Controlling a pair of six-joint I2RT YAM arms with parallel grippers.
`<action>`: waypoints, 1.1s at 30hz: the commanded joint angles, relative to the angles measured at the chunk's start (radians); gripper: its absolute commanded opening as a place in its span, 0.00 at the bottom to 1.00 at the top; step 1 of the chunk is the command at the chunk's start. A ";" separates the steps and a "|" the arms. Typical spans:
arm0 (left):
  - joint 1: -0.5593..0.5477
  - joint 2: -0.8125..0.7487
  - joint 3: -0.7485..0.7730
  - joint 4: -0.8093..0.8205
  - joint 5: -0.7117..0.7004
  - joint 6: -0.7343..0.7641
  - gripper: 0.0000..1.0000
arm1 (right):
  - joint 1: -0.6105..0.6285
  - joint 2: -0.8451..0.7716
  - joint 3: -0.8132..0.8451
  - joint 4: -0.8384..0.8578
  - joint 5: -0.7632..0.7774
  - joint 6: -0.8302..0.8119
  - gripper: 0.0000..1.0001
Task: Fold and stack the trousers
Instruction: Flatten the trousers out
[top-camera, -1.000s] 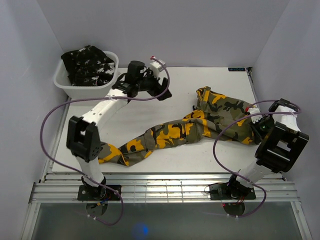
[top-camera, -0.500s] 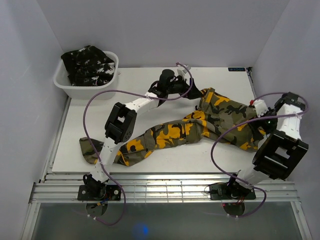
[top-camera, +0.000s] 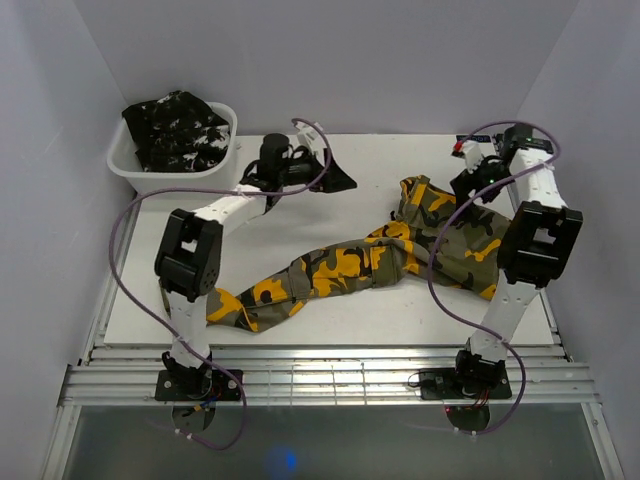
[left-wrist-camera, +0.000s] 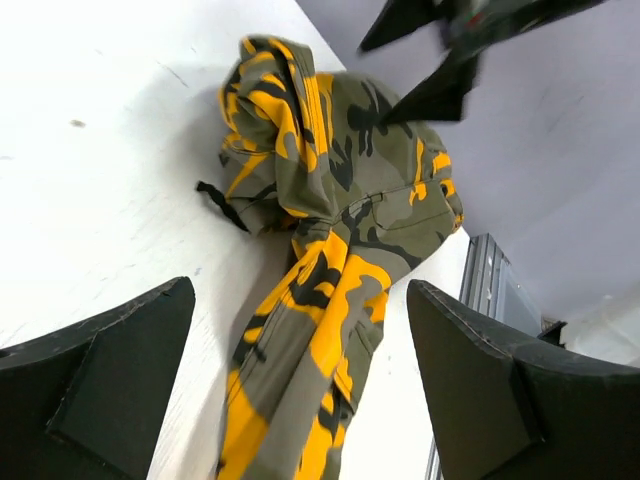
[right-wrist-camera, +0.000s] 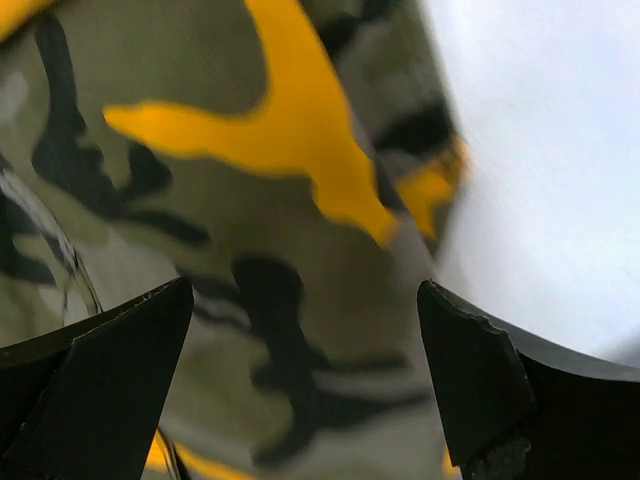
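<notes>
The olive-grey trousers (top-camera: 350, 262) with orange-yellow and black patches lie stretched slantwise across the white table (top-camera: 400, 155), waist end bunched at the right. My left gripper (top-camera: 335, 178) hovers open over bare table left of the bunch; in the left wrist view the trousers (left-wrist-camera: 335, 190) lie ahead of the open gripper (left-wrist-camera: 300, 370), nothing between its fingers. My right gripper (top-camera: 470, 186) hangs open above the bunch's far right edge; camouflage cloth (right-wrist-camera: 250, 200) fills the view under the open gripper (right-wrist-camera: 305, 370). The black trousers with white flecks (top-camera: 175, 128) are heaped in the tub.
A white plastic tub (top-camera: 135, 172) stands at the back left corner of the table. Grey walls close in on the left, back and right. A slatted metal rail (top-camera: 330, 378) runs along the near edge by the arm bases.
The right gripper opened and the right arm swung from the near right to the back right. The left gripper went right toward the bunch, then came partway back.
</notes>
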 joint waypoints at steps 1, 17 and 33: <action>0.067 -0.244 -0.064 -0.029 0.063 0.029 0.98 | 0.060 0.059 0.039 -0.043 -0.070 0.013 0.98; 0.225 -0.597 -0.254 -0.325 -0.117 0.181 0.95 | 0.321 -0.322 -0.326 0.225 -0.003 0.095 0.08; 0.019 -0.519 -0.206 -0.577 -0.186 0.557 0.90 | 0.839 -1.435 -1.488 0.414 0.546 -0.207 0.69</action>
